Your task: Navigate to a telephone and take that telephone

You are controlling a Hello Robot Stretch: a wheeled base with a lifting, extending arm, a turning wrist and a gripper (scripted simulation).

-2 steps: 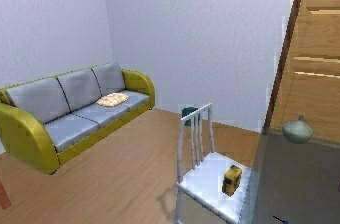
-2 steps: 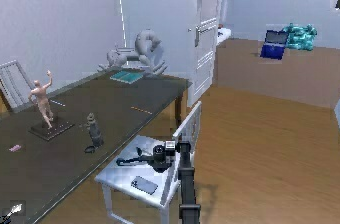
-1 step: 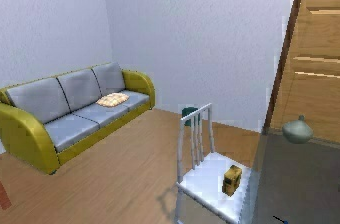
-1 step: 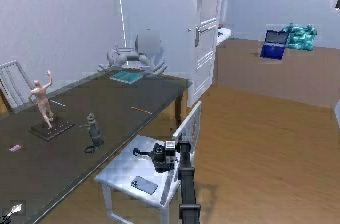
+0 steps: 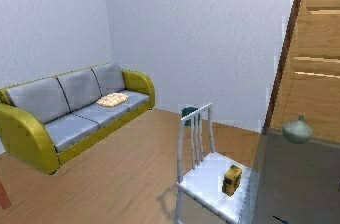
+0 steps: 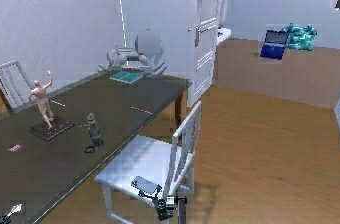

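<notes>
Telephone (image 5: 232, 180): small blocky handset, yellow casing, black face. It sits on the seat of a white chair (image 5: 203, 182), toward the seat corner nearest the dark table (image 5: 308, 178). Its long axis runs up the forward view, with the black face toward the camera; cannot tell whether it stands upright or leans back on the seat. Chair: painted, thin upright slats in the back, flat squarish seat. The table top is smooth and dark, and a rounded grey-green vase (image 5: 298, 129) with a narrow neck stands on it. Behind it is a panelled wooden door (image 5: 323, 70). Sofa (image 5: 38, 135): olive-yellow rounded frame, grey cushions, a flat beige pillow (image 5: 111, 99) on the seat. The floor (image 5: 128, 170) is warm wood plank. Arm side view: the gripper (image 6: 150, 192), a dark body beside white marked squares, is low at the near edge of a pale slatted chair (image 6: 186, 140) drawn up to a long dark tabletop (image 6: 118, 105). The fingers are not made out, so cannot tell how they are set or whether anything is held. On that top are a pinkish figure statue (image 6: 43, 100) with a raised arm on a dark base, and a small dark figurine (image 6: 92, 131).
</notes>
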